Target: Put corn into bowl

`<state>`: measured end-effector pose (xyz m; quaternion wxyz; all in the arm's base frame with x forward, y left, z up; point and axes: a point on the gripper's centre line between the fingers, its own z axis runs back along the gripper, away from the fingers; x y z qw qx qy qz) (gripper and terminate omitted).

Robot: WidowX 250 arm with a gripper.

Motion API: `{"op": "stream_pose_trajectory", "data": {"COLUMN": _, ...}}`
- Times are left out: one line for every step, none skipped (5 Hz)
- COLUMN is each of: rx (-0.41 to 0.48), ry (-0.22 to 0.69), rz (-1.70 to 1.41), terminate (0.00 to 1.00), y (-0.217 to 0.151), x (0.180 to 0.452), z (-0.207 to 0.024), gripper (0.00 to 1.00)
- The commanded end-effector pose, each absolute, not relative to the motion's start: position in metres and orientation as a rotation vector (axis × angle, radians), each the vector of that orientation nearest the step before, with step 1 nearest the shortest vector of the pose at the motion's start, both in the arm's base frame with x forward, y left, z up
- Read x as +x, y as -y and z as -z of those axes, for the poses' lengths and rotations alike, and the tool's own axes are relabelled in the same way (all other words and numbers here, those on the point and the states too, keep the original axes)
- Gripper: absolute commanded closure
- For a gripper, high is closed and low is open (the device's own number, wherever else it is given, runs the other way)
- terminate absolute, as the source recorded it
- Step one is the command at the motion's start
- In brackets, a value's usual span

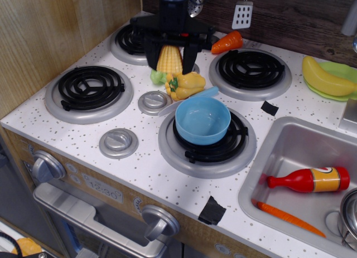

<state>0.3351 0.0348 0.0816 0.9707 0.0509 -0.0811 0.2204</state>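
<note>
My black gripper (pixel 169 62) is shut on the yellow corn (pixel 169 58) and holds it tip up in the air, between the two black fingers (pixel 152 53). It hangs over the middle of the stove top, just above the yellow bell pepper (pixel 186 84). The light blue bowl (pixel 202 120) sits on the front right burner (pixel 207 142), to the front and right of the gripper. The bowl is empty.
A small green vegetable (pixel 157 76) lies beside the pepper. A carrot (pixel 226 43) lies at the back. A banana (pixel 326 78) rests on a green plate (pixel 340 72) at the right. The sink (pixel 301 152) holds a red bottle (pixel 308 179) and another carrot (pixel 290 218). A wooden wall (pixel 50 40) stands at the left.
</note>
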Motion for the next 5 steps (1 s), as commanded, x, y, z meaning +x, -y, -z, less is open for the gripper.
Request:
{"op": "stream_pose_trajectory", "data": {"rx": 0.090, "ry": 0.215, "rz": -0.534, "terminate": 0.00, "y": 0.018, "x": 0.327, "z": -0.087, "gripper": 1.00}}
{"op": "stream_pose_trajectory", "data": {"rx": 0.047, "ry": 0.264, "rz": -0.568, "terminate": 0.00, "y": 0.026, "x": 0.322, "z": -0.074, "gripper": 0.00}}
{"op": "stream_pose_trajectory", "data": {"rx": 0.047, "ry": 0.264, "rz": -0.568, "terminate": 0.00, "y": 0.026, "x": 0.322, "z": -0.074, "gripper": 0.00}}
{"op": "stream_pose_trajectory", "data": {"rx": 0.047, "ry": 0.264, "rz": -0.568, "terminate": 0.00, "y": 0.026, "x": 0.322, "z": -0.074, "gripper": 0.00}}
{"op": "stream_pose_trajectory", "data": {"rx": 0.047, "ry": 0.264, "rz": -0.568, "terminate": 0.00, "y": 0.026, "x": 0.322, "z": -0.074, "gripper": 0.00}}
